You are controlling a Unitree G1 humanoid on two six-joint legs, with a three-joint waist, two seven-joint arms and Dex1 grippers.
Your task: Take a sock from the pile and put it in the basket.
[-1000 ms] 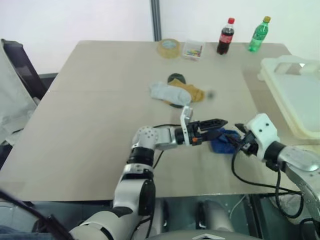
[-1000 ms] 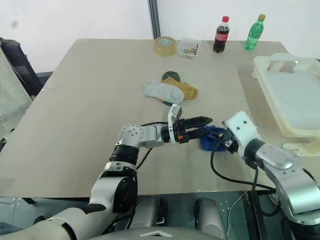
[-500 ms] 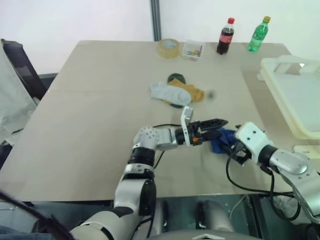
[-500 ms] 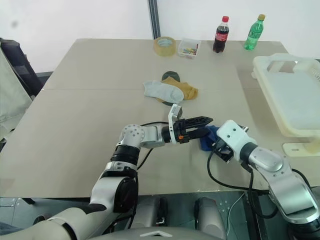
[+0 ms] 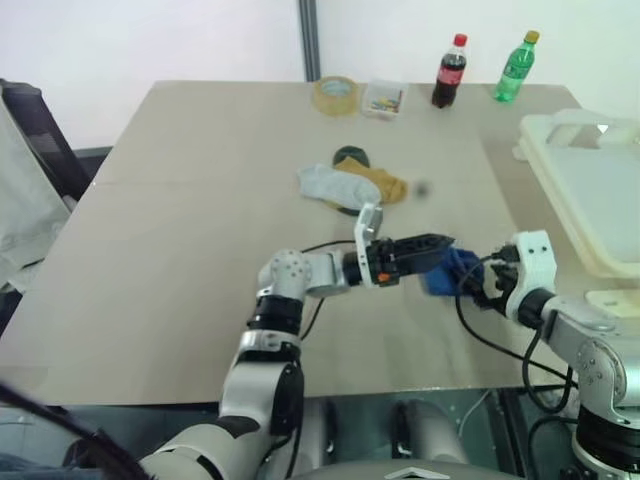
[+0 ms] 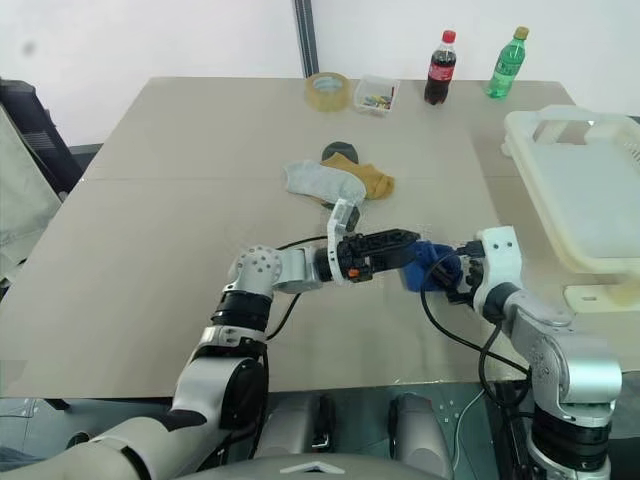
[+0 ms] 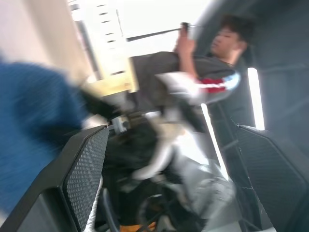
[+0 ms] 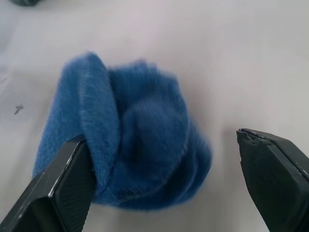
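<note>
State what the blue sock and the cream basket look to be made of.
The blue sock: soft knitted fabric with a fuzzy, matte nap; fine ribbing and loose folds show in the right wrist view. The basket: probably moulded plastic, smooth and faintly glossy, going by its thick rigid rim and handle cut-out.

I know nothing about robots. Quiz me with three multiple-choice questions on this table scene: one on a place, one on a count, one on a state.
1. Where is the medium-blue ankle sock?
A in the cream-white plastic tub
B on the table between the two grippers
C on the sock pile

2. How many drink bottles stand at the table's far edge?
A one
B two
C four

3. How do the right gripper's jaws stand?
A open
B shut on the sock
C shut on tape

Answers: 1 B, it lies between the grippers. 2 B, a cola bottle and a green bottle. 3 A, its fingers stand apart.
</note>
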